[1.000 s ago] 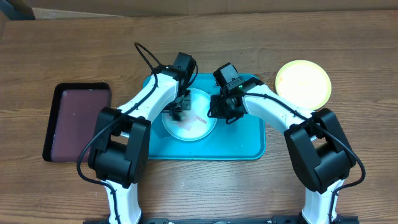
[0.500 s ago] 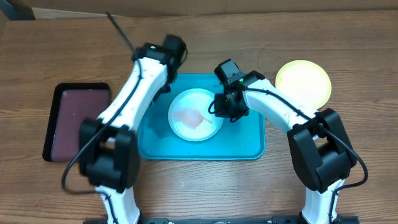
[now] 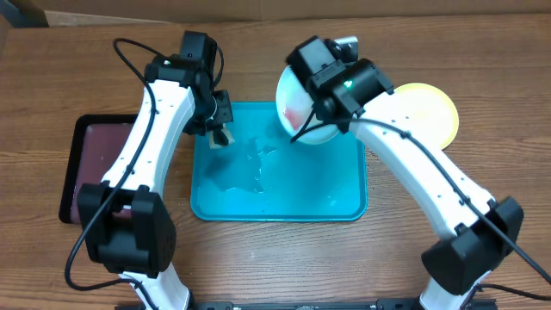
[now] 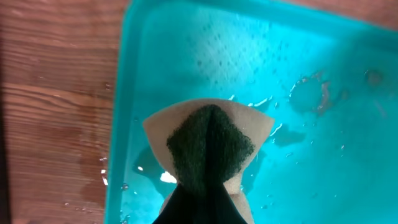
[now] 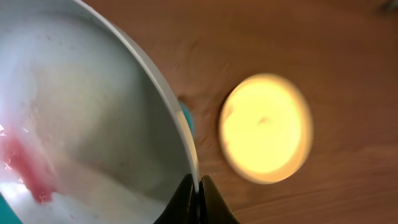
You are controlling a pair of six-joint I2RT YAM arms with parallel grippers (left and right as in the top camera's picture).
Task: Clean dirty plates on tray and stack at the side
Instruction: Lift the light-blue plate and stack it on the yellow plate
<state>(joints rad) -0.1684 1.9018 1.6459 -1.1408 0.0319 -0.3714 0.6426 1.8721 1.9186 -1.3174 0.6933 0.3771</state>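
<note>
My right gripper (image 5: pixel 198 186), clamped on the rim of the smeared white round plate (image 3: pixel 301 108), hung left of the lime-green plate (image 3: pixel 422 116), nearer it than my left gripper (image 3: pixel 217 131), which pinched a tan-and-green sponge (image 4: pixel 208 143).

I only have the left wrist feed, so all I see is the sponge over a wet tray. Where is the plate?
Observer: The right gripper pinches the white plate by its rim, holding it tilted above the tray's back edge.
Operator: Is it clean?
Observer: No, a red smear shows on its face.
Operator: Anything set at the side?
Observer: One yellow-green plate lies on the table, right of the tray.
</note>
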